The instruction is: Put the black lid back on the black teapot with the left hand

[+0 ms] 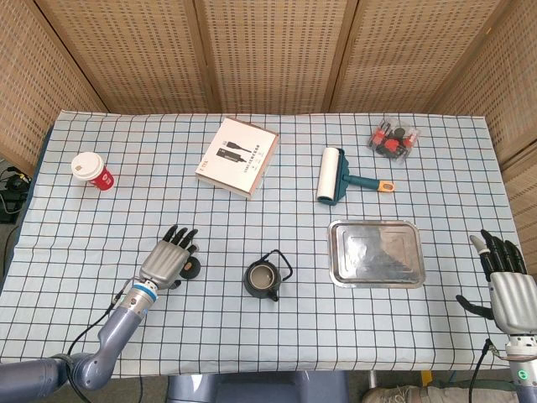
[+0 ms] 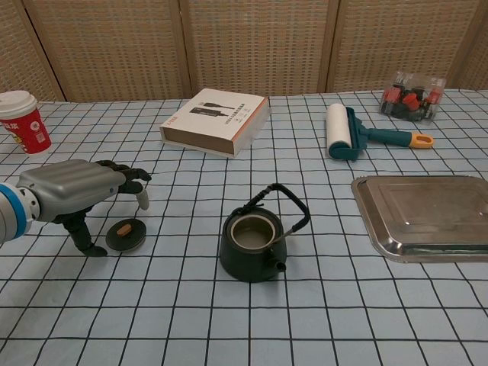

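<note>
While empty, left hand [image 2: 76, 191] spreads over lid [image 2: 126, 234]

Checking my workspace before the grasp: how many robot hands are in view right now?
2. The left robot hand hovers over the black lid, left of the black teapot; the right robot hand sits at the table's right edge.
</note>
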Available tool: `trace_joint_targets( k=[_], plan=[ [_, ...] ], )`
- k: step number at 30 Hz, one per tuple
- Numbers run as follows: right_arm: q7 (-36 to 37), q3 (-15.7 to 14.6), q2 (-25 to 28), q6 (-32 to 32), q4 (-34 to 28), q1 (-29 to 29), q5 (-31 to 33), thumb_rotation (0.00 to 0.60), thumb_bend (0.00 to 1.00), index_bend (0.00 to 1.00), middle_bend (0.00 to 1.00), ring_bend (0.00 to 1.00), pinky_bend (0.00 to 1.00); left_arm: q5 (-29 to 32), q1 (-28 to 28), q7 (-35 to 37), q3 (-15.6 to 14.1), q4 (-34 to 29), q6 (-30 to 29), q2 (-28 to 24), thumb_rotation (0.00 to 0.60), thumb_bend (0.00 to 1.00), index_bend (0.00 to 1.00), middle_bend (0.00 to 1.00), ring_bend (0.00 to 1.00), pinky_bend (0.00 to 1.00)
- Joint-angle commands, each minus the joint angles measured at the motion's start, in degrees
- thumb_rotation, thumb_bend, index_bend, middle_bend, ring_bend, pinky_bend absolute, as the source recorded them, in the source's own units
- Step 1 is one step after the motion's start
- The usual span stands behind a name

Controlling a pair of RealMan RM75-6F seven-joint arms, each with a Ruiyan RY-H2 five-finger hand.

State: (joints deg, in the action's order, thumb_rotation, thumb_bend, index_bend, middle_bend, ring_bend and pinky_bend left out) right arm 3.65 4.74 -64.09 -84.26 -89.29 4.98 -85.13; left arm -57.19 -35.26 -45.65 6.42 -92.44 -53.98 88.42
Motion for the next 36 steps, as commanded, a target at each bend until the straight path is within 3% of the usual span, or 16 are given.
trace_joint_targets(
  k=[1, 14, 19, 28, 36],
  plan=[
    [0.13, 0.03, 0.01, 0.06, 0.05, 0.02, 0.09, 0.6, 0.04, 0.0, 0.0, 0.0, 0.0, 0.84, -0.86, -0.49, -0.28, 0.6, 0.01, 0.71, 0.6, 0.2, 0.27, 0.0, 0.0, 0.0],
    [1.07, 0.06, 0.25, 0.36, 0.18, 0.03, 0.39, 0.6, 0.04, 0.0, 0.0, 0.0, 0.0, 3.47, -2.74, -0.85, -1.79, 2.32, -0.96, 2.28, 0.6, 0.24, 0.3, 0.0, 0.0, 0.0],
    [1.09, 0.01, 0.24, 0.45, 0.15, 0.06, 0.37, 0.6, 0.04, 0.0, 0.0, 0.0, 0.0, 4.07, -3.19, -0.1, -2.3, 3.12, -1.06, 2.92, 0.6, 0.24, 0.38, 0.0, 0.0, 0.0],
    [1.13, -0.02, 0.25, 0.42, 0.06, 0.04, 0.34, 0.6, 0.04, 0.0, 0.0, 0.0, 0.0, 1.63, -2.87, 3.23, -3.1, 3.65, -2.59, 3.15, 0.6, 0.29, 0.44, 0.0, 0.0, 0.0],
    [1.26, 0.03, 0.41, 0.37, -0.05, -0.04, 0.52, 0.6, 0.04, 0.0, 0.0, 0.0, 0.0, -2.16, -2.63, 5.38, -2.92, -0.29, -4.84, 0.54, 0.6, 0.29, 0.45, 0.0, 0.0, 0.0]
  ],
)
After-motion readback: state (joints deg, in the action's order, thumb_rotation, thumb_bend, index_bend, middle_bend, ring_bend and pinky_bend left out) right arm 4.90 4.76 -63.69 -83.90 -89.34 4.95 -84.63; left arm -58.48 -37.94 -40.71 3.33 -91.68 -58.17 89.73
